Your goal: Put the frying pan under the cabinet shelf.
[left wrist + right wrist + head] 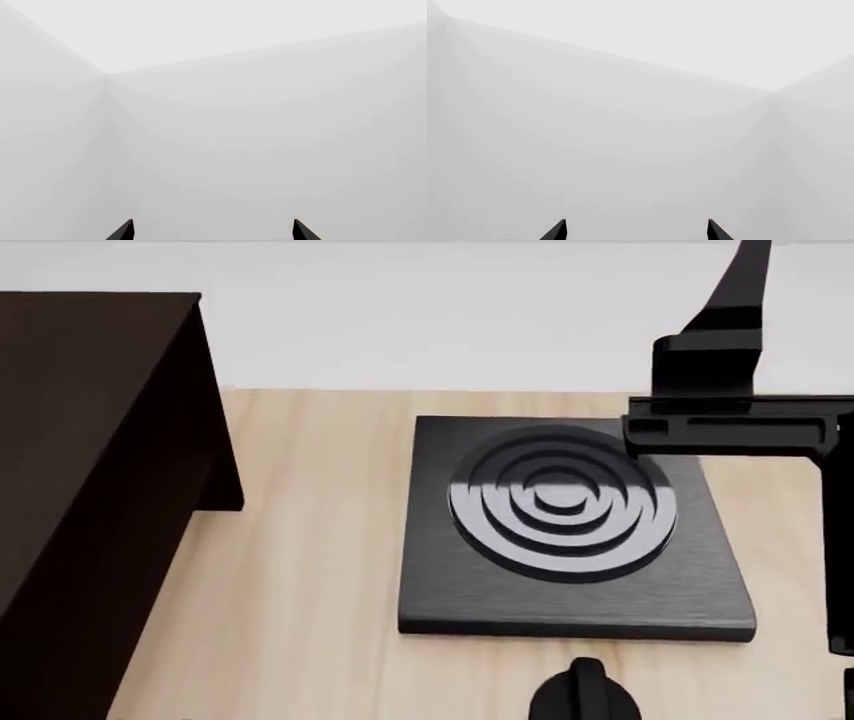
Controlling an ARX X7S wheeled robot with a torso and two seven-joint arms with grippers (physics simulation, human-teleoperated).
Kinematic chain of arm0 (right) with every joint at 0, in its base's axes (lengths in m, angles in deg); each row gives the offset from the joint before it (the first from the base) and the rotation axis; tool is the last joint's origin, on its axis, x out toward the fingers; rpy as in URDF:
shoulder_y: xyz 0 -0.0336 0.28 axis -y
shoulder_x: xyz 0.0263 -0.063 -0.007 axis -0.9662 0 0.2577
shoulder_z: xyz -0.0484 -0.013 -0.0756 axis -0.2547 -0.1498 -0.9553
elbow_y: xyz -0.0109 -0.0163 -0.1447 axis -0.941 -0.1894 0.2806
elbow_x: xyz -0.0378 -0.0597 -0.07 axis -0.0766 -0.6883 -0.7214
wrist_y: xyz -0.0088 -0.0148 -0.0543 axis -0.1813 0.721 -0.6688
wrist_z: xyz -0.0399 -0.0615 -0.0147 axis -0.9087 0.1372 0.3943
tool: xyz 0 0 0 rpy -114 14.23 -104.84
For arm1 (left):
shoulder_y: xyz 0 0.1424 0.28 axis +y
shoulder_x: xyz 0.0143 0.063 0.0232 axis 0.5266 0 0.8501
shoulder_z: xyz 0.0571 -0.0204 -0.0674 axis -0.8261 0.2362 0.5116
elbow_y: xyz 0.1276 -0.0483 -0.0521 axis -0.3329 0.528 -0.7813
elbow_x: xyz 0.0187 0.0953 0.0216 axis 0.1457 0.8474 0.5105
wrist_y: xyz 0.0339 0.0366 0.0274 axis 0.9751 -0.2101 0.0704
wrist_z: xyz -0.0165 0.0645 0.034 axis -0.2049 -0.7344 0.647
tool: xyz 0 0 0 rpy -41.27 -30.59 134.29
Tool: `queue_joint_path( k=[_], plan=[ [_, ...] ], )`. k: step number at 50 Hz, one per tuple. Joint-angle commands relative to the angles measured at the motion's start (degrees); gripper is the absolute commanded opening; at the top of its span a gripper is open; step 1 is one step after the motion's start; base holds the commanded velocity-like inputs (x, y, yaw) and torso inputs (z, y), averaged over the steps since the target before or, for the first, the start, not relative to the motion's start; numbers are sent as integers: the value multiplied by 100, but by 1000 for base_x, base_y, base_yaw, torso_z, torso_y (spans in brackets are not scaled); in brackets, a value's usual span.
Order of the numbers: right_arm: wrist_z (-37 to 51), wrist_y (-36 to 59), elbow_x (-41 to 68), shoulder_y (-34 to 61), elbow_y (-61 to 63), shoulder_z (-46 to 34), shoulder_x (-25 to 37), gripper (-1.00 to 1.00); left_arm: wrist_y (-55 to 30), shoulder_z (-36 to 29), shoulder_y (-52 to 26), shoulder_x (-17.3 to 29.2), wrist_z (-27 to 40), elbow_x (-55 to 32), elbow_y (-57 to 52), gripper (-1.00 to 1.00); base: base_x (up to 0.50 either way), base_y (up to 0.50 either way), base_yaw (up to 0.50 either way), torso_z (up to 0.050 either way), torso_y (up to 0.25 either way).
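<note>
White walls [267, 125] all around in both wrist views, meeting in corners, plain and bare. Pale wood table [307, 640] filling most of the head view, with a white wall behind its far edge. Very dark brown cabinet shelf [94, 440], big and boxy, standing on the left side of the table, flat plain sides, running from the far part right down to the near edge of the picture. Square black stove plate [441, 580] lying flat near the middle of the table, well apart from the cabinet shelf, with round raised rings [561, 505] on top, shiny in the light. Black right arm [721, 370] up high on the right side, reaching over the far right corner of the stove plate. Left gripper [213, 231] seen only as two dark pointy fingertips [127, 231], spread wide apart, nothing between them, facing a wall corner. Right gripper [637, 230] just the same, two dark tips wide apart, holding nothing. Small rounded black part [581, 695] at the near edge of the head view, just in front of the stove plate; it is a stove knob. Cannot tell where the frying pan sits; not on the stove plate.
</note>
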Motion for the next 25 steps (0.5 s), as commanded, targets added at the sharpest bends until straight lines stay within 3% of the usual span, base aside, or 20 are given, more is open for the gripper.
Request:
queue_joint_path(
  k=[1, 25],
  plan=[
    [49, 23, 103, 79, -5, 46, -7, 100, 128, -190, -97, 245, 107, -16, -78, 100, 0, 0, 0, 0, -211],
    [75, -88, 81, 97, -63, -22, 17, 100, 441, -424, -248, 477, 287, -92, 6, 100, 0, 0, 0, 0, -237]
  ],
)
